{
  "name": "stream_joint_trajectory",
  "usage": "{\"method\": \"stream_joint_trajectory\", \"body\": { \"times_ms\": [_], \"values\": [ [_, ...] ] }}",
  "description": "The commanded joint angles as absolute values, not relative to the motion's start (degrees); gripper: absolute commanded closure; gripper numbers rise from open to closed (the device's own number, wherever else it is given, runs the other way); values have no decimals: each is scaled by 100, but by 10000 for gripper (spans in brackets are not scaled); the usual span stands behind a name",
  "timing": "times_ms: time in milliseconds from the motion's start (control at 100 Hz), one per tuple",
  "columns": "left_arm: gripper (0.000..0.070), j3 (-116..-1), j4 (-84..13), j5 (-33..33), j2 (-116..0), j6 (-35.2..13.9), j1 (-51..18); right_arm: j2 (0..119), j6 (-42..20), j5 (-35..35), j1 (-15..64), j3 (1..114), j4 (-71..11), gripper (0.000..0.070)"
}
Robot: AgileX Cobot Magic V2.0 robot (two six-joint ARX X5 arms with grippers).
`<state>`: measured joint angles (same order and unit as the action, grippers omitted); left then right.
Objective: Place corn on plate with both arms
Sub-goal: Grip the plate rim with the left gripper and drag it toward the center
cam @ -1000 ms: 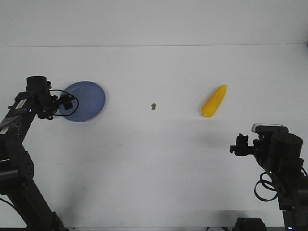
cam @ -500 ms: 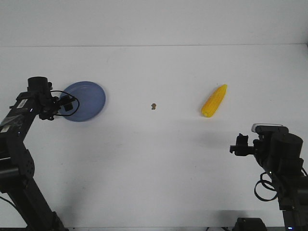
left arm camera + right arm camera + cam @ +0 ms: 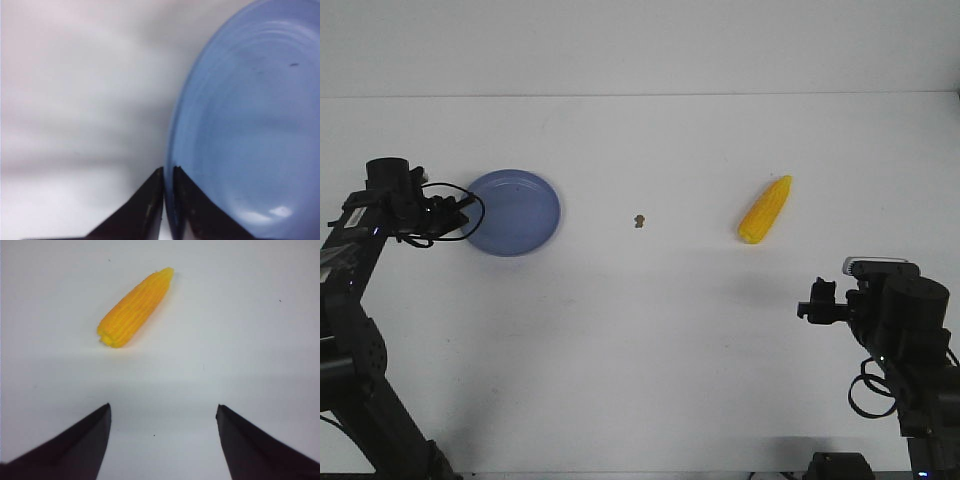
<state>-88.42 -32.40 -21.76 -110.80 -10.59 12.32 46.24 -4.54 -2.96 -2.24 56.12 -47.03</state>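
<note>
The blue plate point(image 3: 517, 212) lies at the left of the white table. My left gripper point(image 3: 470, 212) is shut on its left rim; in the left wrist view the rim point(image 3: 172, 150) sits pinched between the two fingertips of the left gripper point(image 3: 168, 172). The yellow corn point(image 3: 766, 208) lies at the right of the table, tip pointing away. My right gripper point(image 3: 810, 308) hovers nearer the table's front than the corn, open and empty; in the right wrist view the corn point(image 3: 134, 308) lies ahead of the open right gripper point(image 3: 164, 410).
A tiny brown speck point(image 3: 639, 220) lies between the plate and the corn. The table's back edge point(image 3: 640, 96) meets a white wall.
My left gripper has dragged the plate a short way to the right, toward the table's middle. The right arm and the corn have not moved.
</note>
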Motion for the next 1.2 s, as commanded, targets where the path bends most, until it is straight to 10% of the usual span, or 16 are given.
{"method": "stream_joint_trajectory", "body": {
  "times_ms": [0, 1190],
  "values": [
    [694, -8941, -3225, -2571, -10783, -1052, 1247, 4654, -456, -301, -222, 5717, -4641, 252],
    [694, -5981, -2384, -3299, -8650, -1295, -1933, 4654, -458, -301, -222, 5717, -4650, 252]
  ]
}}
